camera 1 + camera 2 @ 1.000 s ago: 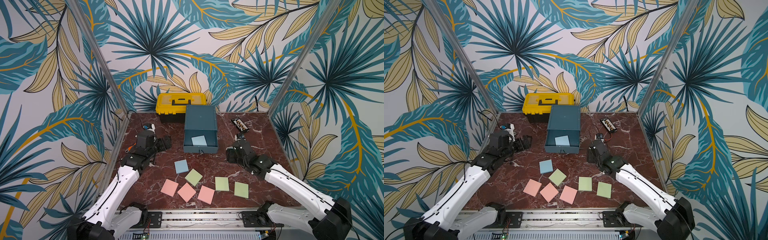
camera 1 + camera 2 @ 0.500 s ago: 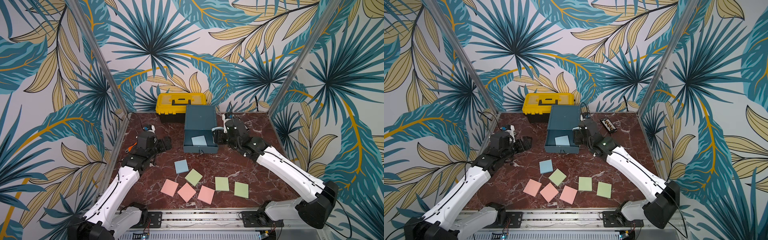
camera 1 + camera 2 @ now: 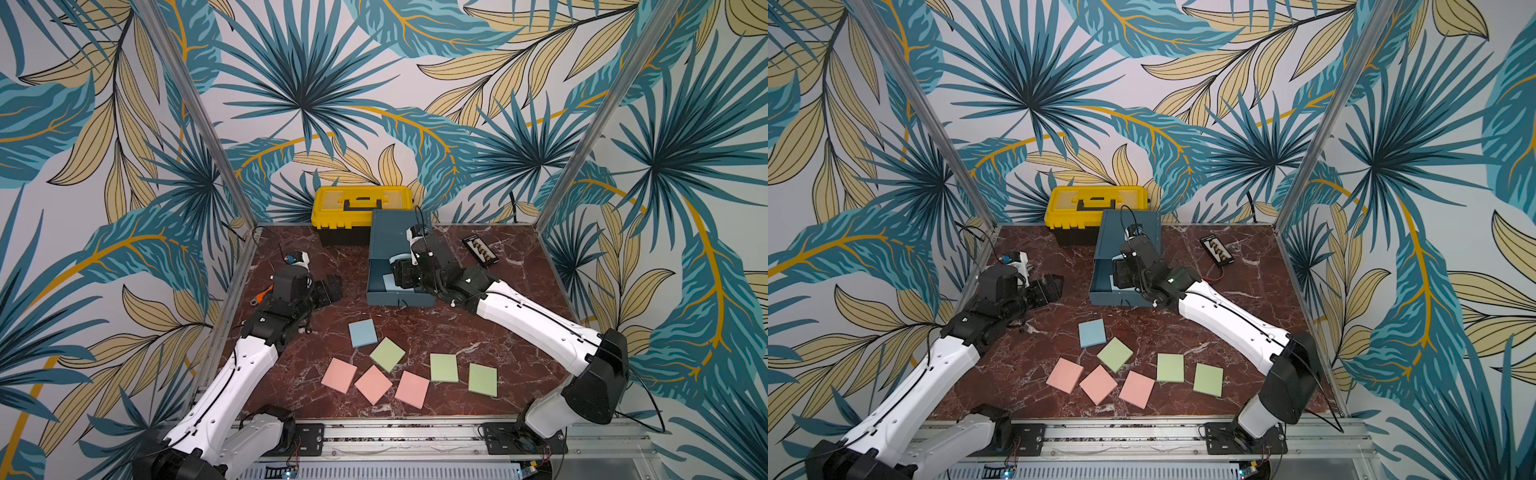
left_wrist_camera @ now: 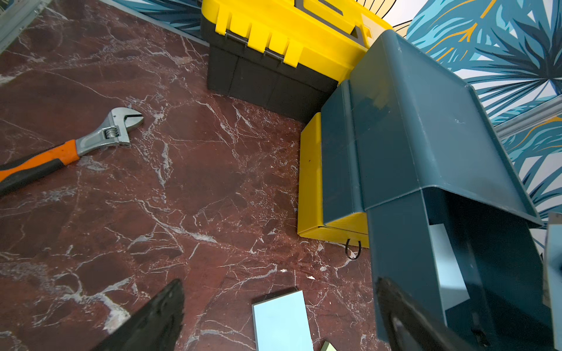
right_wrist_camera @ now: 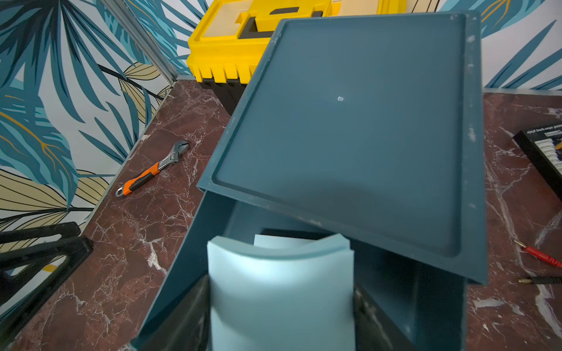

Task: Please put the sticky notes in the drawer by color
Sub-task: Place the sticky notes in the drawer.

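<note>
Nearest you on the table [image 3: 299, 357], seven sticky notes [image 3: 373, 384] lie loose; farther left, your left hand [image 3: 332, 286] hangs spread; beyond, your right hand [image 3: 400, 276] pinches a bowed blue pad [image 5: 279, 288] over the open drawer [image 3: 390, 299], which holds a second blue pad [image 4: 447, 264].

The toolbox [image 3: 361, 203] sits behind the drawer [image 3: 388, 237], sticky notes [image 3: 373, 384] lie before it, apparently one inside.

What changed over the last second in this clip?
The right claw swung from the bare table beside the cabinet to over the open top drawer, with a bent blue pad clamped in it. Nothing was released. The open left claw, the seven loose pads and the flat blue pad in the drawer stayed put.
</note>
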